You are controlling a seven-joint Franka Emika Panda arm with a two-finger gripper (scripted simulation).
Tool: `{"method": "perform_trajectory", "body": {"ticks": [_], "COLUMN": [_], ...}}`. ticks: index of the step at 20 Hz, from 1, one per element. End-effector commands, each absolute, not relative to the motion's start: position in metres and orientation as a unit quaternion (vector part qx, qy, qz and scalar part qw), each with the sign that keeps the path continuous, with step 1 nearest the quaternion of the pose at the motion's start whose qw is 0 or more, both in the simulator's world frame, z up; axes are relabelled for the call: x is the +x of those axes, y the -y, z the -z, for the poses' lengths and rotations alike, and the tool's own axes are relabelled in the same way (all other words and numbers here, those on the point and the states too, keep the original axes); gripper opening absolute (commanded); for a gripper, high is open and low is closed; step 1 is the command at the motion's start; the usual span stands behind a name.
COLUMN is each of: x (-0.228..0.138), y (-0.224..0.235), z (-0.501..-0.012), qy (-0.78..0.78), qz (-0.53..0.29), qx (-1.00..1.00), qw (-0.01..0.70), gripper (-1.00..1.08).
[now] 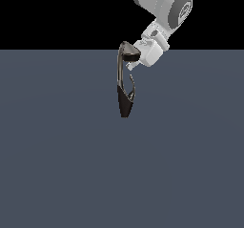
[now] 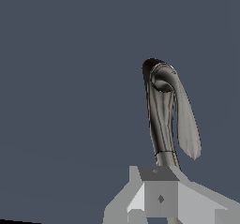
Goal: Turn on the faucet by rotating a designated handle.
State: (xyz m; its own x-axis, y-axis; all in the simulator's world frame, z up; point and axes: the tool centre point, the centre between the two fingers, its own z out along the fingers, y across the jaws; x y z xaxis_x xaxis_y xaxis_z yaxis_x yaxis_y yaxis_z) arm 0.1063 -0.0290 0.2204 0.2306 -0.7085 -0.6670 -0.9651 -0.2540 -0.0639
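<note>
Only the exterior view shows the faucet [image 1: 125, 86] whole beside the gripper [image 1: 131, 64].

The exterior view stands off from the scene, looking slightly down across the flat grey floor [image 1: 62, 174] toward a black backdrop, with the faucet [image 1: 125, 86] small near the middle and the arm [image 1: 162, 5] entering from above on the exterior view's right. The wrist view sits much nearer, looking down along the faucet [image 2: 161, 120] from above, past the gripper [image 2: 161, 199]. Both views share the faucet and the floor around it.
</note>
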Motion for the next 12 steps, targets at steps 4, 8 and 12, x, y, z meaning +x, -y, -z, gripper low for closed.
{"method": "perform_trajectory", "body": {"ticks": [4,8,12], "x": [0.117,0.121,0.122], "y": [0.034,0.037,0.037], "z": [-0.192,-0.18,-0.177], "qy": [-0.589,-0.599,-0.603], "qz": [-0.281,-0.287,-0.289], "qx": [-0.716,-0.704,-0.7], "qw": [0.248,0.25,0.251], "gripper": [-1.0,-1.0,-1.0]}}
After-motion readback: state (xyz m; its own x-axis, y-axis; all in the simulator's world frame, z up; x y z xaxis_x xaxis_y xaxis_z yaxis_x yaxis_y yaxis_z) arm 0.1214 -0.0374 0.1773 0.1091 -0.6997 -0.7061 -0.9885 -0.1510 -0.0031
